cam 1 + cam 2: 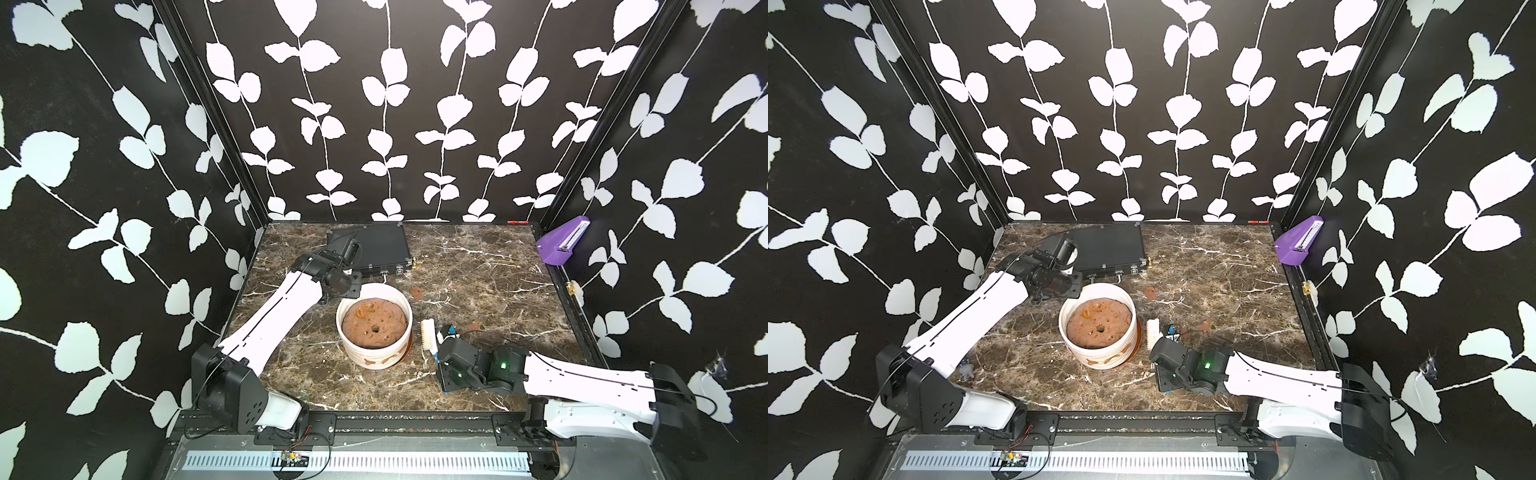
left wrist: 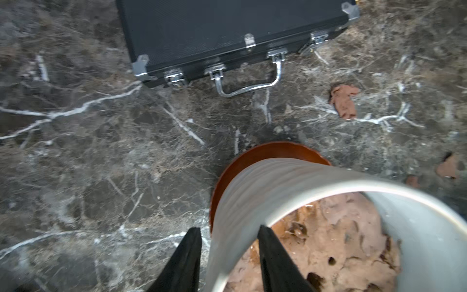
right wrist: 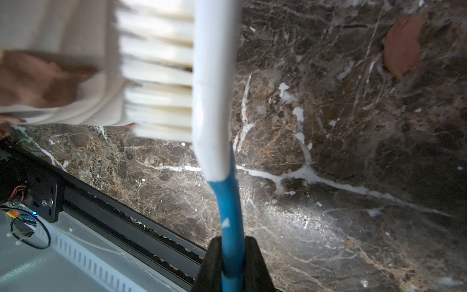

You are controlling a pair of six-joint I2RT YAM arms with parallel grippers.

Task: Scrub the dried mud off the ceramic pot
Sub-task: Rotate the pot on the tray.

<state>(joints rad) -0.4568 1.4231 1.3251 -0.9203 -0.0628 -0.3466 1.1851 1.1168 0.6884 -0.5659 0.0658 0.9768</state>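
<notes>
Fingers (image 2: 188,257) of the left gripper (image 2: 227,228) are set apart astride the rim of the upright ceramic pot (image 2: 255,192). The right gripper (image 3: 232,255) is clamped on the brush (image 3: 214,75), whose long axis runs straight out from its fingers, bristles facing the dried mud (image 3: 38,81). Marble tabletop (image 1: 478,270); leaf-patterned walls (image 1: 374,104).
</notes>
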